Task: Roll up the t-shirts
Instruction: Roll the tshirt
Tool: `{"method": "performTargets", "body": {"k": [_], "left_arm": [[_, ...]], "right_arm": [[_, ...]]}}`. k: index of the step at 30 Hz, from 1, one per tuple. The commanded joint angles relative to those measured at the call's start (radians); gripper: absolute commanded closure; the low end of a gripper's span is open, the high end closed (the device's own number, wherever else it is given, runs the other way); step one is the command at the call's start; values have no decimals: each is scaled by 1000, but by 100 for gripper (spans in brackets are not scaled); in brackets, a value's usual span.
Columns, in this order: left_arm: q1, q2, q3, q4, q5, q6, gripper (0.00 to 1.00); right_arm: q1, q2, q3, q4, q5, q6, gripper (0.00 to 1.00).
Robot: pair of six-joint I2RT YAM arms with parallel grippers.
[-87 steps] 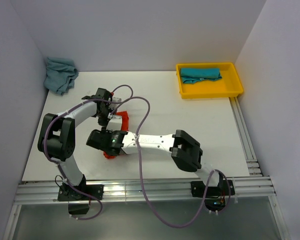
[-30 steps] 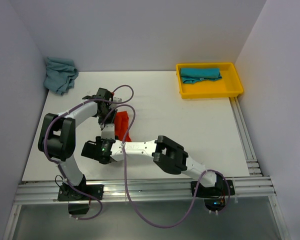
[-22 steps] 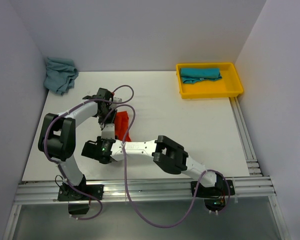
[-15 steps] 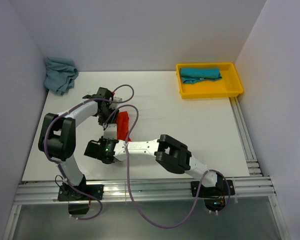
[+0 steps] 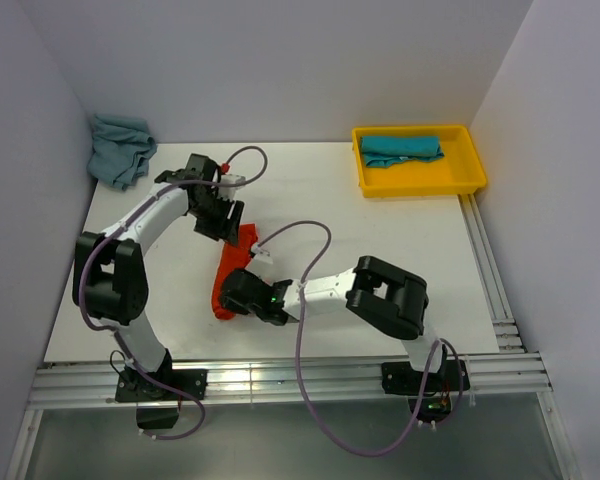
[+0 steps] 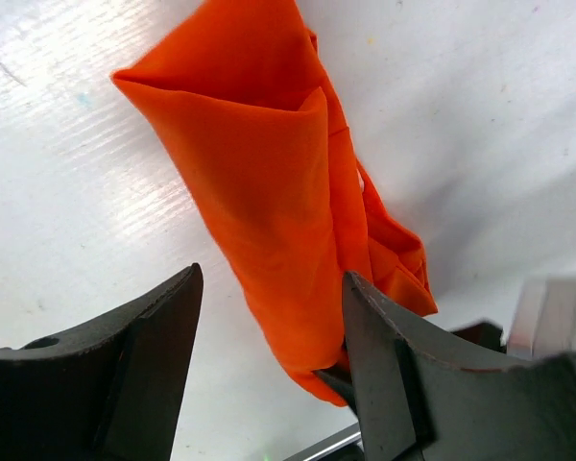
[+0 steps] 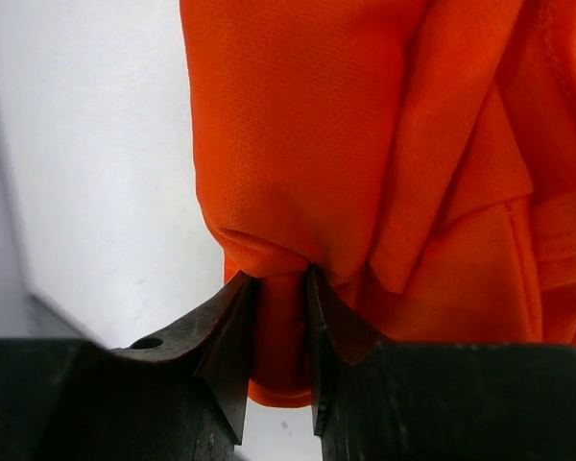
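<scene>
Where our arms reach in from the near edge, we see the right gripper (image 7: 280, 277) lying low over the table (image 5: 380, 240), its two fingers pressed together on a fold at the near end of the orange shirt (image 5: 226, 272); the wrist view shows the cloth bunched and creased right where the tips pinch it. From that pinch the orange shirt runs away from us as a long, narrow, loosely rolled strip, lying flat on the white surface left of the middle. At its far end we find the left gripper (image 6: 271, 280) hanging just above it with fingers spread wide, the cloth lying between them; the right-hand finger looks to be against the cloth's edge, but whether it truly touches we cannot tell, and nothing is gripped there. Farther back, in the far left corner by the wall, the grey shirt (image 5: 120, 150) sits in a crumpled heap. Across at the far right, well apart from both arms, the tray (image 5: 420, 186) holds the teal shirt (image 5: 400, 148), folded into a short bundle.
</scene>
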Motion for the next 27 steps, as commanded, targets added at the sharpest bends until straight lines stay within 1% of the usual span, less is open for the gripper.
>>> {"method": "performTargets", "body": {"k": [1,2,3,6,7,9,10,13,16,22,25,26,27], "left_arm": [[30,-65,52,-49,45,25,35],[42,-68,55,-51,48,31,35],[47,-69,54,-53,48,37,36],[53,-73,31,-50,50,58,36],[53,-68,10,-42,53,66,36],[53,-62,-20,-27,67,74,36],[53,-57,-49,-20,81,83,36],[52,-40,-105,18,116,94,37],[36,-22,-148,55,136,88,37],[-5,26,-184,118,92,29,41],[-20,52,-184,131,41,-13,44],[-30,58,-184,133,4,-23,45],[-36,67,-184,134,-11,-32,46]], "right_arm": [[-23,-25,-171,230,-191,68,94],[-30,-39,-237,285,-209,95,94],[-46,-44,-267,385,-224,111,94],[-66,-44,-357,511,-278,165,94],[-75,-39,-391,590,-303,191,94],[-83,-24,-419,663,-324,221,94],[-89,-16,-431,727,-330,234,94],[-93,12,-465,810,-343,281,94],[-98,33,-483,846,-343,319,94],[-101,64,-512,918,-372,373,93],[-103,58,-514,892,-369,376,86],[-103,44,-512,877,-364,367,78],[-100,35,-509,822,-360,363,74]]}}
